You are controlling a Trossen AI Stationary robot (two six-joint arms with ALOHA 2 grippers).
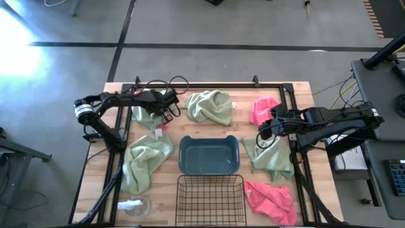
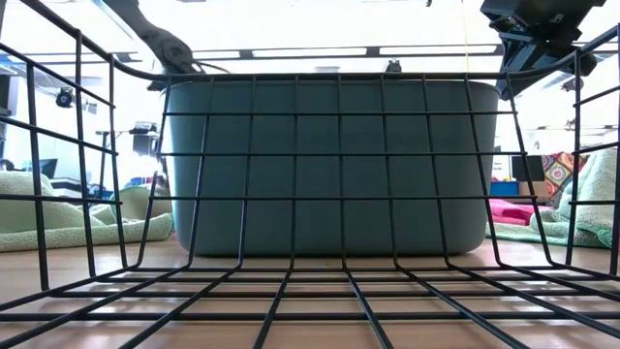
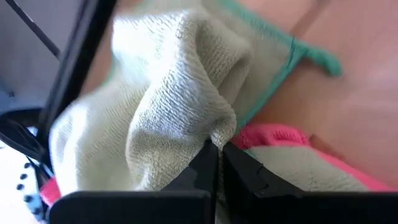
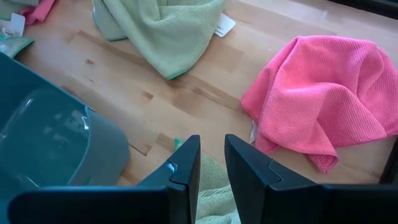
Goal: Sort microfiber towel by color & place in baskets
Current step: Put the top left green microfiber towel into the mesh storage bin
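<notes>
My left gripper (image 1: 166, 113) is at the far left, shut on a sage green towel (image 1: 150, 115) (image 3: 168, 106) that lies over a pink towel (image 3: 273, 134). My right gripper (image 1: 262, 133) (image 4: 212, 158) hovers open over the edge of another green towel (image 1: 273, 155) (image 4: 214, 190), just right of the blue-grey bin (image 1: 209, 170) (image 4: 50, 137). The black wire basket (image 1: 210, 201) (image 2: 291, 281) stands in front of the bin. More towels lie loose: green (image 1: 211, 106), green (image 1: 145, 161), pink (image 1: 262, 109) (image 4: 329, 93) and pink (image 1: 271, 197). My left gripper pinches a raised fold of the green towel (image 3: 214, 134) between its two fingers (image 3: 202, 165). The fold stands up from the towel, and the rest of the cloth still lies on the table and on the pink towel beneath.
A small white-and-clear object (image 1: 134, 206) lies at the near left corner. A black frame (image 1: 209, 84) and cables run along the table's far and side edges. Bare wood shows between the bin and the far towels (image 1: 243, 123).
</notes>
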